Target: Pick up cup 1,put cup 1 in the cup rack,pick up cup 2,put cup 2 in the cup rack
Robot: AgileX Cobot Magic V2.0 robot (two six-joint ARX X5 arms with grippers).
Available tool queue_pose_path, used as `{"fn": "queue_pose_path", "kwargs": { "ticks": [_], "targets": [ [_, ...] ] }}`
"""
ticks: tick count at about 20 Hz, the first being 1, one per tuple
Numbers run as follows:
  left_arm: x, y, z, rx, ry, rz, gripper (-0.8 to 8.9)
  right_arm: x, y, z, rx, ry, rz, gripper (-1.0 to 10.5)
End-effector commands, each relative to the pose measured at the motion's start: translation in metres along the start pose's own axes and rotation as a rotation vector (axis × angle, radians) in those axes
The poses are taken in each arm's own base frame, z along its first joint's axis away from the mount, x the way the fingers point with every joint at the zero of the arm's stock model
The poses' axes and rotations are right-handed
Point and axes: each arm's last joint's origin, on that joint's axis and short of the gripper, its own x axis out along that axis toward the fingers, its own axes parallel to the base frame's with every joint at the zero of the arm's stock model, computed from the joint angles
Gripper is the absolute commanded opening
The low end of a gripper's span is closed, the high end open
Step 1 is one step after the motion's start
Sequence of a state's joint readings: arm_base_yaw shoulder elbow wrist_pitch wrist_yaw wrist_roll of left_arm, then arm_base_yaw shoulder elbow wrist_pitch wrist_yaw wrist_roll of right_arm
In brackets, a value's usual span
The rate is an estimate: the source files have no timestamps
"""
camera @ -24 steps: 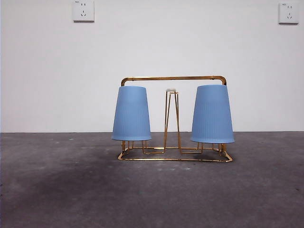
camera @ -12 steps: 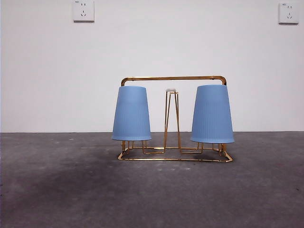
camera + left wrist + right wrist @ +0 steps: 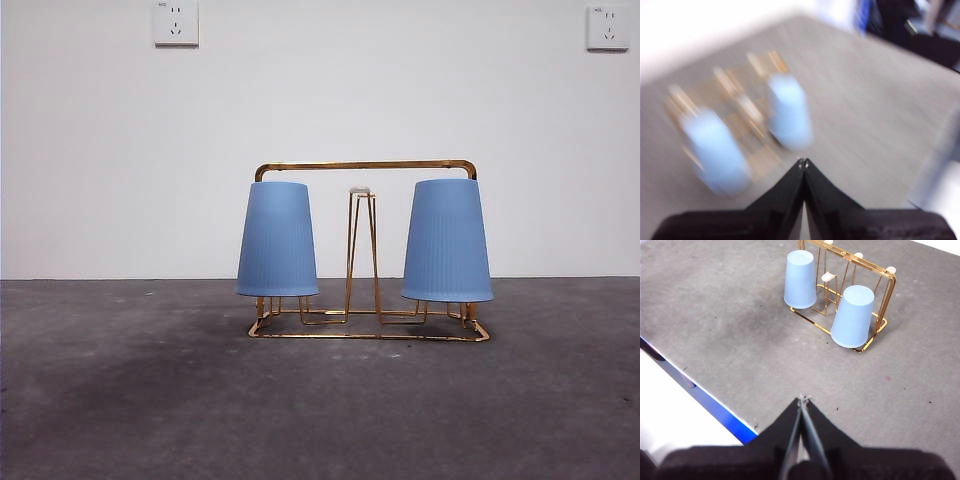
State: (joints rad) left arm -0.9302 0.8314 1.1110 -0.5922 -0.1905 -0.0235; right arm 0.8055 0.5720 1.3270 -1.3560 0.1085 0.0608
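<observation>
Both pairs of black jaws are pressed together with nothing between them: the left gripper meets tip to tip in its own wrist view, and so does the right gripper.

Set against the front pictures from a second and half a second back, nothing has shifted. The cup rack stands at the same place on the grey table, and the two blue cups hang on it just as before.

Taking the rack as the mark and going left to right in the front view: the left blue cup sits upside down over a prong at the rack's left end, a bare prong with a white tip rises at the middle, and the right blue cup sits upside down over the right end. Neither cup touches the other.

Neither arm shows in the front view. The left wrist picture is smeared with motion blur, the rack and cups only soft shapes well off from the jaws. The right gripper hangs high and well back from the rack, near the table's blue-trimmed edge.
</observation>
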Motion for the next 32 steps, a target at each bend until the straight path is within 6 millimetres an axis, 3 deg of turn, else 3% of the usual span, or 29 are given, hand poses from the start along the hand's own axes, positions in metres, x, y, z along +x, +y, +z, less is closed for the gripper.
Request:
{"fn": "queue_pose_path", "kwargs": {
  "ticks": [1, 3, 6, 10, 15, 21, 27, 32],
  "targets": [
    [-0.011, 0.020, 0.010, 0.202, -0.127, 0.052, -0.04, 0.001, 0.000, -0.002, 0.008, 0.025, -0.005, 0.0],
    [-0.023, 0.040, 0.008, 0.209, -0.222, 0.051, -0.04, 0.001, 0.000, -0.002, 0.008, 0.025, -0.005, 0.0],
    [-0.037, 0.063, -0.014, 0.203, -0.296, 0.191, -0.04, 0.001, 0.000, -0.002, 0.008, 0.025, -0.005, 0.0],
    [-0.040, 0.073, -0.074, 0.152, -0.216, 0.374, -0.04, 0.001, 0.000, -0.002, 0.008, 0.025, -0.005, 0.0],
    [-0.026, 0.075, -0.154, 0.094, -0.178, 0.473, -0.04, 0.001, 0.000, -0.002, 0.008, 0.025, -0.005, 0.0],
    [-0.012, 0.078, -0.225, -0.049, -0.132, 0.631, -0.04, 0.001, 0.000, -0.002, 0.008, 0.025, -0.005, 0.0],
    [-0.001, 0.079, -0.260, -0.189, -0.125, 0.644, -0.04, 0.001, 0.000, -0.002, 0.008, 0.025, -0.005, 0.0],
    [-0.002, 0.079, -0.260, -0.199, -0.138, 0.641, -0.04, 0.001, 0.000, -0.002, 0.008, 0.024, -0.006, 0.0]
  ]
}}
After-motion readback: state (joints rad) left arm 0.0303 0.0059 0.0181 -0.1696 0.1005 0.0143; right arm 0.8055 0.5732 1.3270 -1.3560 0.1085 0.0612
